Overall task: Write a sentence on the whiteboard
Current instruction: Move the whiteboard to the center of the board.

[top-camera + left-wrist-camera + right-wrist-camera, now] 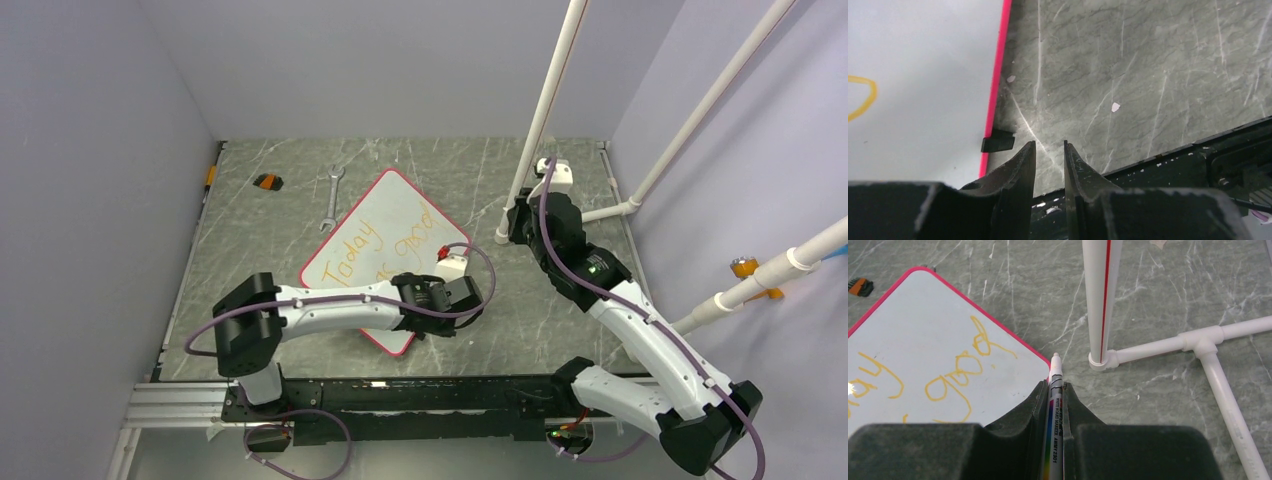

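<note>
Orange-yellow handwritten sentence (357,255) marks the glossy rectangular red-framed whiteboard (400,205). Right gripper (1054,385), right of it, clamps a white marker pen (1055,367); left gripper (1049,145) stands narrowly parted, empty.

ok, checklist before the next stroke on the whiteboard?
1. Marker gripped by right pincer: ok, jaws shut on it.
2. Marker tip over whiteboard: not ok, it points past the board's corner.
3. Left pincer steadying the board: not ok, empty, jaws slightly apart, beside its edge.
4. Sentence complete: cannot tell; "Today" and "good" are legible.
5. Tip apart from pipe foot: ok, though close.
</note>
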